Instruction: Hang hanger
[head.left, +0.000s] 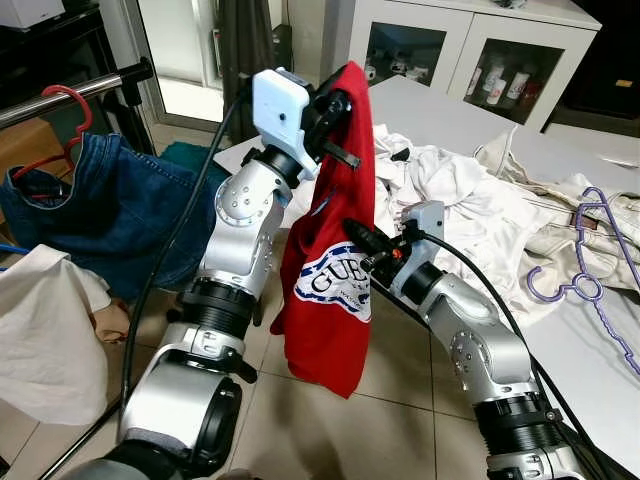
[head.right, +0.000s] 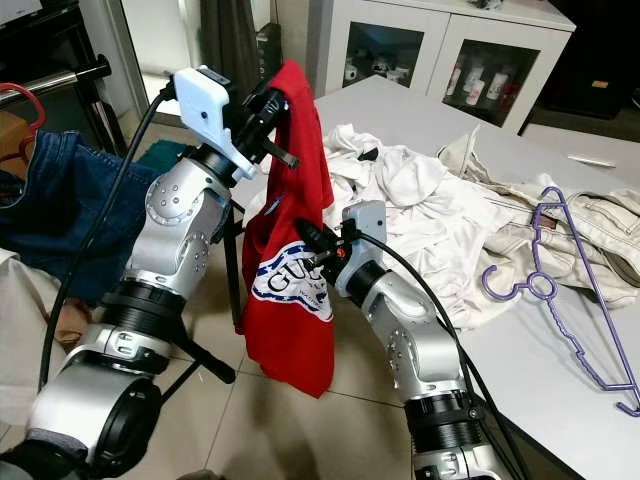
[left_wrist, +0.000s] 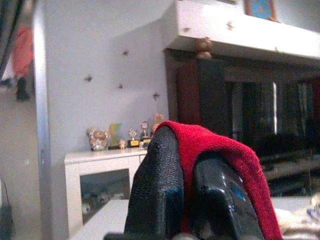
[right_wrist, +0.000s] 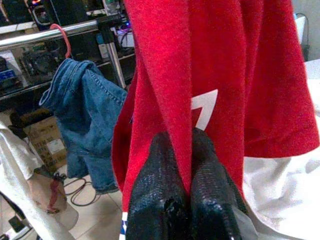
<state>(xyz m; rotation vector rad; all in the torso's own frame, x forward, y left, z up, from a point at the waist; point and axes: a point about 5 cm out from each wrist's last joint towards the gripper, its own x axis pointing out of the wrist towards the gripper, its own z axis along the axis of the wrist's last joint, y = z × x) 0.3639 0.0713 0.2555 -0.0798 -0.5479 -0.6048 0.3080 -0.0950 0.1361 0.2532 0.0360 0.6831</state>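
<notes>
Both grippers' fingers (left_wrist: 160, 195) pinch red shirt (head.left: 335, 250); purple hanger (head.right: 560, 290) lies apart.

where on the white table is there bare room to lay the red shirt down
Bare patches on the white table: the near strip between the white clothes pile and the purple hanger, and the far end by the cabinet. The middle is crowded.

Two silver jointed arms with black collars and cables, a white wrist camera housing, textured black pincer fingers (right_wrist: 165, 190)
</notes>
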